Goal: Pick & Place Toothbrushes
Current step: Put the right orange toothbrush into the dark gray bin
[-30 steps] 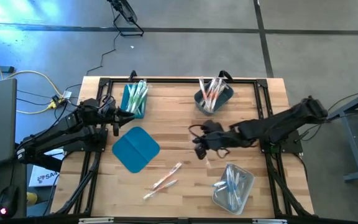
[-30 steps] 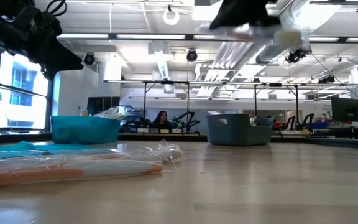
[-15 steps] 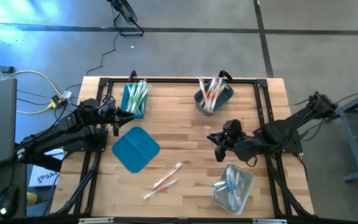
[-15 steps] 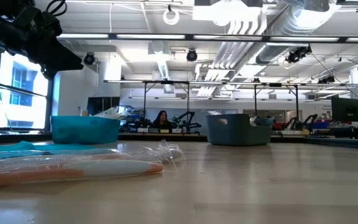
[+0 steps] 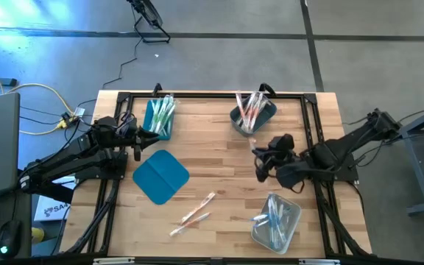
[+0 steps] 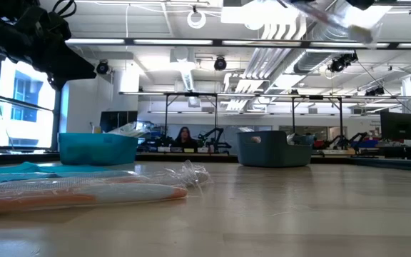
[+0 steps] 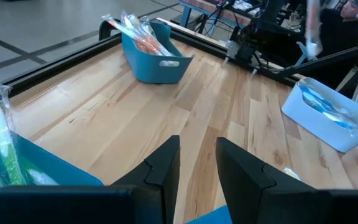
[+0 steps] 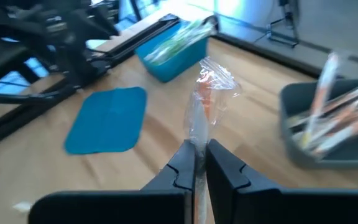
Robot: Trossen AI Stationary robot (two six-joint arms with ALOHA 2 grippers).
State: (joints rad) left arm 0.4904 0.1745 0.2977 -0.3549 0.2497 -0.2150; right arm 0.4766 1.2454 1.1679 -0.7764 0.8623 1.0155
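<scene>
My right gripper (image 8: 195,163) is shut on a clear-wrapped toothbrush (image 8: 204,99) with an orange part, above the table between the grey bin (image 5: 253,112) and the clear bin (image 5: 276,221). In the low view this toothbrush (image 6: 342,23) shows high up. Two more toothbrushes (image 5: 194,213) lie flat on the wood near the front edge. The teal bin (image 5: 159,116) holds green ones, the grey bin pink-orange ones, the clear bin blue ones. My left gripper (image 7: 197,155) waits open beside the teal bin, with nothing between its fingers. My right gripper pinches the wrapped toothbrush between its two fingers at one end (image 8: 196,142). The rest runs on past the fingertips, along the line of the fingers, with the crinkled wrapper end (image 8: 215,76) farthest out. It is lifted clear of the table.
A flat teal lid (image 5: 160,176) lies left of the table's middle. A black frame (image 5: 212,95) runs round the table's edges. Bare wood lies between the lid and the grey bin.
My right gripper has risen and gone toward the table's right and far side, closer to the grey bin, turning as it went. It has stayed shut on the wrapped toothbrush, which is carried clear of the table.
</scene>
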